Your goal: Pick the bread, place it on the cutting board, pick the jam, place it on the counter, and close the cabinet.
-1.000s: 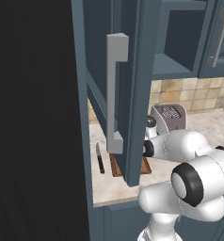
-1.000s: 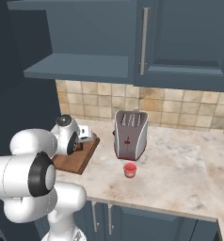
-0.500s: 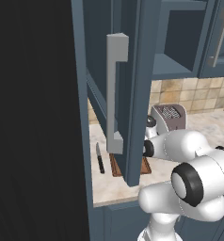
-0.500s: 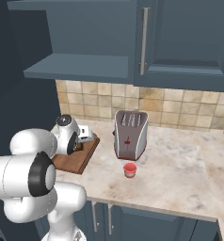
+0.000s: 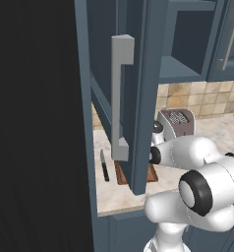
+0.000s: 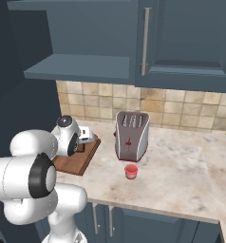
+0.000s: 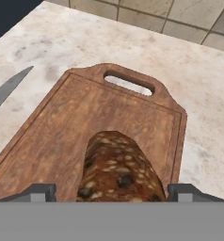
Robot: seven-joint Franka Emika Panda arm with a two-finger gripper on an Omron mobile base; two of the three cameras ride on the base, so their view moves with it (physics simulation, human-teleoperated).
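Bread (image 7: 118, 169) on cutting board (image 7: 62, 136), jaws spread, prob. released. Next jam (image 6: 130, 171), 4 o'clock of board: you grip the rigid, slick, light jar mid-body.

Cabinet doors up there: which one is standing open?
The cabinet door with the thick light-grey bar handle, swung out toward the robot above the cutting board. The neighbouring door with the slim handle sits flush shut.

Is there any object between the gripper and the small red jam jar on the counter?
Nothing visible blocks it. From the gripper, over the brown bread loaf on the dark wooden cutting board, bare beige marble counter leads to the small red jam jar; the silver toaster stands behind it.
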